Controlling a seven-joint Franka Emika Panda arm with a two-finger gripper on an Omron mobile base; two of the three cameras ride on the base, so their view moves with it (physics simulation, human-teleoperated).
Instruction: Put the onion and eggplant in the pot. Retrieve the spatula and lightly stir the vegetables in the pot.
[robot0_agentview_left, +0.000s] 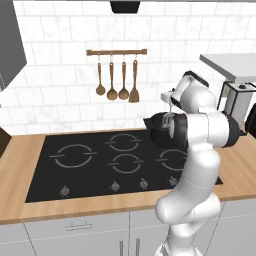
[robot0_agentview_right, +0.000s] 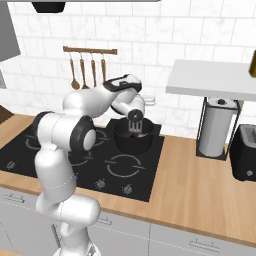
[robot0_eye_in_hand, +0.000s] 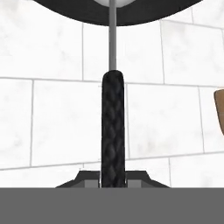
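Observation:
The black pot (robot0_agentview_left: 159, 131) (robot0_agentview_right: 132, 139) stands on the back right burner of the cooktop. My gripper (robot0_agentview_left: 169, 99) (robot0_agentview_right: 136, 109) hangs over it, shut on the spatula's thin black handle (robot0_eye_in_hand: 113, 131). The spatula's slotted silver-grey head (robot0_agentview_left: 168, 120) (robot0_agentview_right: 134, 125) points down at the pot's mouth, just above or inside the rim. In the hand view the handle runs up from between my fingertips (robot0_eye_in_hand: 89, 178) to a thin metal shaft, which meets the pot's dark rim (robot0_eye_in_hand: 65, 9) at the top. The onion and eggplant are hidden; the hand and the spatula head cover the pot's inside.
A wooden rail (robot0_agentview_left: 116, 51) (robot0_agentview_right: 90, 50) on the tiled wall carries wooden spoons and a brown wooden spatula (robot0_agentview_left: 134, 95). The black cooktop (robot0_agentview_left: 85, 170) fills the counter's left. A paper towel stand (robot0_agentview_right: 215, 127), a toaster (robot0_agentview_right: 245, 152) and a shelf (robot0_agentview_right: 215, 80) lie to the right.

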